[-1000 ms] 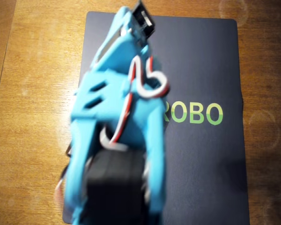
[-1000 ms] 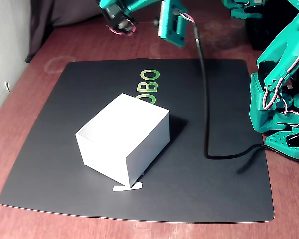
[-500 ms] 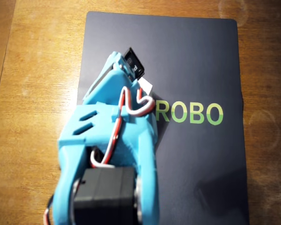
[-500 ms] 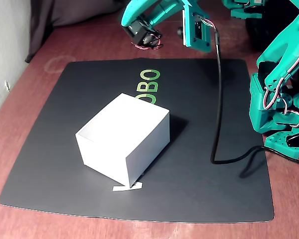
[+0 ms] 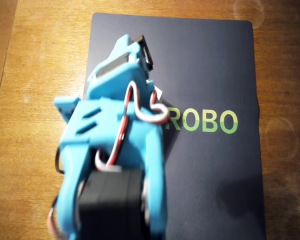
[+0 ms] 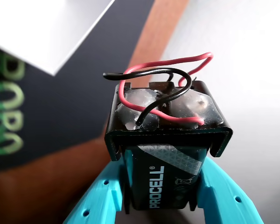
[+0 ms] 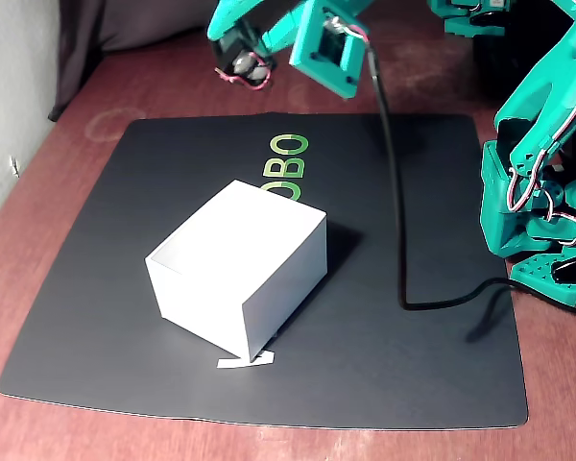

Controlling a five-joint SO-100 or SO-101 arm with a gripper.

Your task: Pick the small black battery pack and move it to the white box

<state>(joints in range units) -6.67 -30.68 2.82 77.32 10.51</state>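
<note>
The small black battery pack [image 6: 168,116] has red and black wires on top and a PROCELL cell inside. My teal gripper [image 6: 161,179] is shut on its sides and holds it in the air. In the fixed view the gripper [image 7: 238,53] carries the pack [image 7: 247,67] high above the mat's far edge, beyond the white box [image 7: 240,264]. The open-topped box stands in the middle of the mat. In the overhead view the pack [image 5: 146,50] sticks out past the gripper [image 5: 135,52], and my arm hides nearly all of the box. A box corner [image 6: 46,28] shows at top left of the wrist view.
A black mat [image 7: 413,384] with green ROBO lettering covers the wooden table [image 5: 40,50]. A black cable [image 7: 398,240] hangs from my arm onto the mat's right part. The lower part of my teal arm [image 7: 538,192] stands at the right edge. A small white paper scrap [image 7: 245,361] lies before the box.
</note>
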